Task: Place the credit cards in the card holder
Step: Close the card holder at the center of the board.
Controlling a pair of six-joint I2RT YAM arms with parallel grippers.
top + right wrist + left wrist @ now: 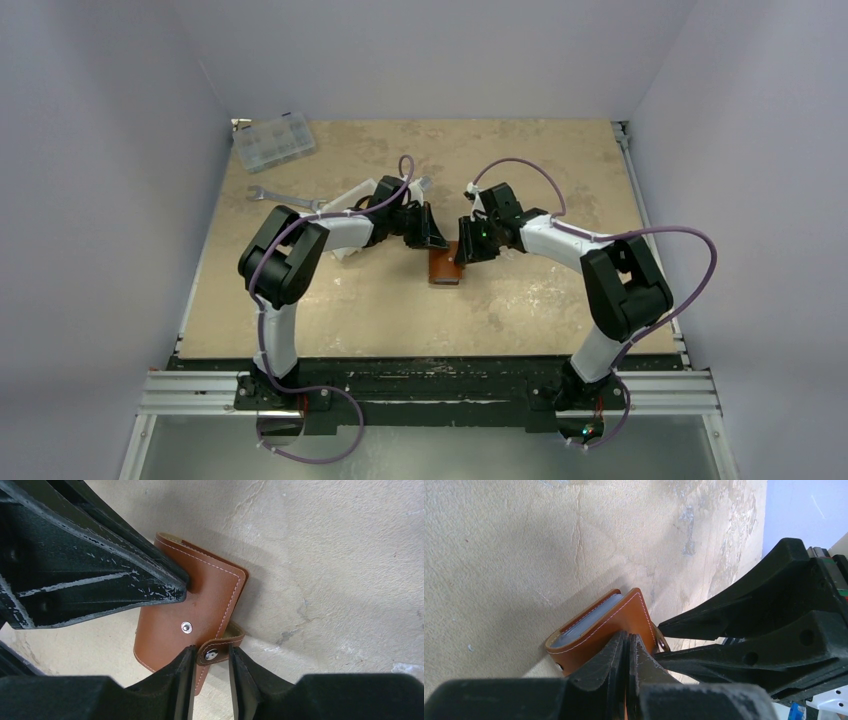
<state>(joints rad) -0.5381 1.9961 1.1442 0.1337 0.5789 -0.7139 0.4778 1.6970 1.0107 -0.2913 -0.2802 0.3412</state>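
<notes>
The card holder (446, 267) is a brown leather wallet lying folded shut mid-table. In the left wrist view my left gripper (628, 637) is shut, its tips pressing on the holder's (596, 625) top cover. A grey-blue layer shows between the covers. My right gripper (211, 652) is closing on the holder's (200, 600) snap strap (220, 647), unfastened beside the round stud (186, 626). The left gripper's fingers (125, 580) rest on the cover just above. No loose credit cards are in view.
A clear compartmented box (272, 142) sits at the table's far left corner. A silver wrench (285, 197) lies just beyond the left arm. Both arms meet over the middle of the table (560, 160).
</notes>
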